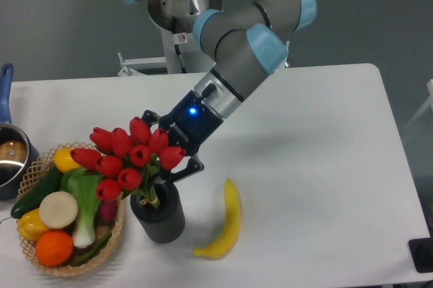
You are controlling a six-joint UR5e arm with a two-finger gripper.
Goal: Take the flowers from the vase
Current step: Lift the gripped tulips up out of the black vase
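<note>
The flowers [128, 153], a bunch of red tulip buds with green leaves, stand in the vase [160, 219], a short dark grey ribbed cylinder at the table's front left. My gripper [160, 159] reaches down from the upper right and sits right behind the tulip heads, above the vase mouth. Its two fingers look spread, one at the upper left [149, 117] and one at the lower right [191, 165], on either side of the bunch. The fingertips are hidden behind the buds and leaves. The stems are still down in the vase.
A yellow banana [226, 224] lies just right of the vase. A wicker basket [40, 266] with vegetables and fruit, bok choy among them, touches the vase's left side. A metal pot with a blue handle [8, 156] stands at the left edge.
</note>
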